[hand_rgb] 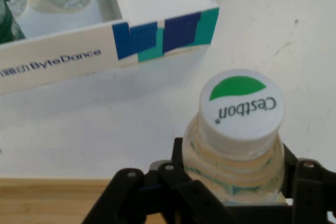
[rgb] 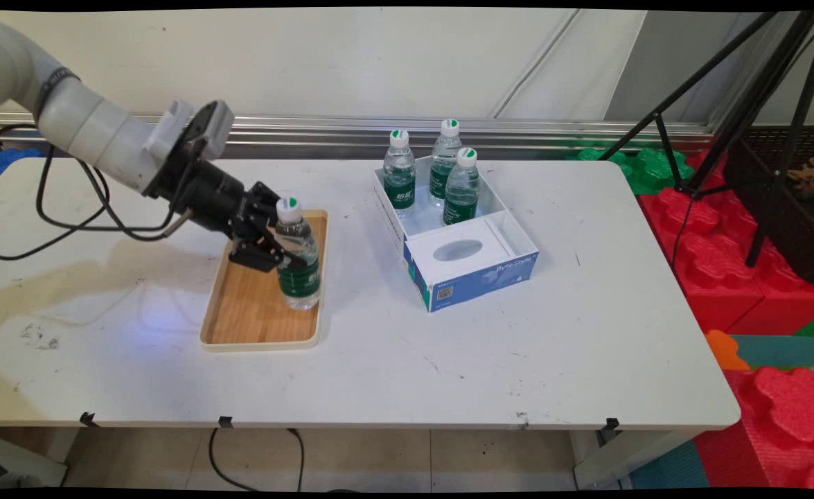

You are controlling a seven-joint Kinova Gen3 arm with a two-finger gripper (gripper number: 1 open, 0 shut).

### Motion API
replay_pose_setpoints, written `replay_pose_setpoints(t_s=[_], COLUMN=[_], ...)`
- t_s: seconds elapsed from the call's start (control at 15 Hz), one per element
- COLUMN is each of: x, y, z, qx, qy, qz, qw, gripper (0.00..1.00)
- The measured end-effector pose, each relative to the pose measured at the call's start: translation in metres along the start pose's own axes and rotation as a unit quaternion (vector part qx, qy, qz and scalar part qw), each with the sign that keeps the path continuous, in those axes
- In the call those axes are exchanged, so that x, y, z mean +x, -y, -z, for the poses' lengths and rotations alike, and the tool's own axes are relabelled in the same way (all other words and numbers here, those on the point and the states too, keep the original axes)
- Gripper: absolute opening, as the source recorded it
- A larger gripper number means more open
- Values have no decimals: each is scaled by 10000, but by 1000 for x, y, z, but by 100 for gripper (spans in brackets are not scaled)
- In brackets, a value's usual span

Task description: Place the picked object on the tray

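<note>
Water bottle (rgb: 298, 256) upright on wooden tray (rgb: 254, 326), at the tray's right edge, gripped just under the cap. Gripper (rgb: 278, 253) clenched on it from the tray's left. Right of tray: open box (rgb: 472, 277) holding three more bottles (rgb: 441, 180).

I see even, bright indoor light with soft shadows on the table (rgb: 448, 360); the main view bows at its edges; my hand view looks slightly soft up close.
</note>
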Motion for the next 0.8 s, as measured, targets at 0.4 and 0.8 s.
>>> replay_pose_setpoints(t_s=[0.4, 0.8], x=[-24, -32], y=[-8, -12], z=[-14, -17], qx=[-40, -70], qy=[194, 170], qz=[12, 44], qw=[9998, 9998], gripper=[0, 100])
